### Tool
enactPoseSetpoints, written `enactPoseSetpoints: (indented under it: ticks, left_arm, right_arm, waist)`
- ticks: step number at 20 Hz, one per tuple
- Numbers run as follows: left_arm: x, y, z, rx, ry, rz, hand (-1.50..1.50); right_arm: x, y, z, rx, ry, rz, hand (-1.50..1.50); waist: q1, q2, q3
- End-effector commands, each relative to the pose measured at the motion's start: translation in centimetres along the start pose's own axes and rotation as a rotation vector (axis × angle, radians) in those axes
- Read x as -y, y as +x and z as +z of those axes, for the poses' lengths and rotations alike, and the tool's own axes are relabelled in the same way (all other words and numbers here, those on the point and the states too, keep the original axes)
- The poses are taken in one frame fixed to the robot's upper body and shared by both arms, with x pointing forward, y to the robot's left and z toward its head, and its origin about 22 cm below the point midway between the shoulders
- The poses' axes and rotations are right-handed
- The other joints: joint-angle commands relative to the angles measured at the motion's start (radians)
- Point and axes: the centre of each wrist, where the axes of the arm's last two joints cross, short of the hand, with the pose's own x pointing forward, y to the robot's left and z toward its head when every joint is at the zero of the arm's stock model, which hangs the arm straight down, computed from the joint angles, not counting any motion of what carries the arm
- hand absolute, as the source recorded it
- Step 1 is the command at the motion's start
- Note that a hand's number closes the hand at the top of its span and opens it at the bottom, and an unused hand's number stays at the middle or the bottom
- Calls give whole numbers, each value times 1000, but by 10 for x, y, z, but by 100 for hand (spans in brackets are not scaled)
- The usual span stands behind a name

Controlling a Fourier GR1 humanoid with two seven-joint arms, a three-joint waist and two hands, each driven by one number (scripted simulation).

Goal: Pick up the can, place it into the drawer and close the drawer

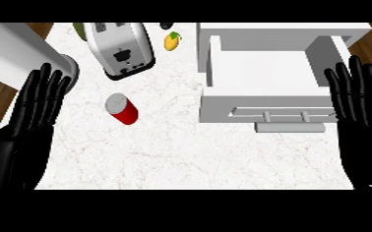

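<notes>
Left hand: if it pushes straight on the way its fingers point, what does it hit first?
Probably the grey cylindrical object directly beyond the left hand's fingertips, at the counter's far left. The red can lies off to the side, out of that line. Height is unclear, so the hand might pass over it.

One red cylindrical metal can point(122, 109), one silver toaster point(120, 49), one open white drawer point(266, 78), one yellow mango point(172, 41).
</notes>
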Motion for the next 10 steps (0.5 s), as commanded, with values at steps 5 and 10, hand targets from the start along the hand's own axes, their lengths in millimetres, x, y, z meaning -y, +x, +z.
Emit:
enactPoseSetpoints:
  ticks: [5, 10]
  left_arm:
    - [-24, -4, -20, 54, -6, 49, -150]
    - [-32, -21, 8, -338, 183, 93, -150]
  right_arm:
    - [-6, -3, -13, -8, -17, -7, -150]
    - [8, -19, 8, -308, -156, -10, -150]
  waist:
    - [4, -22, 8]
    - [7, -22, 8]
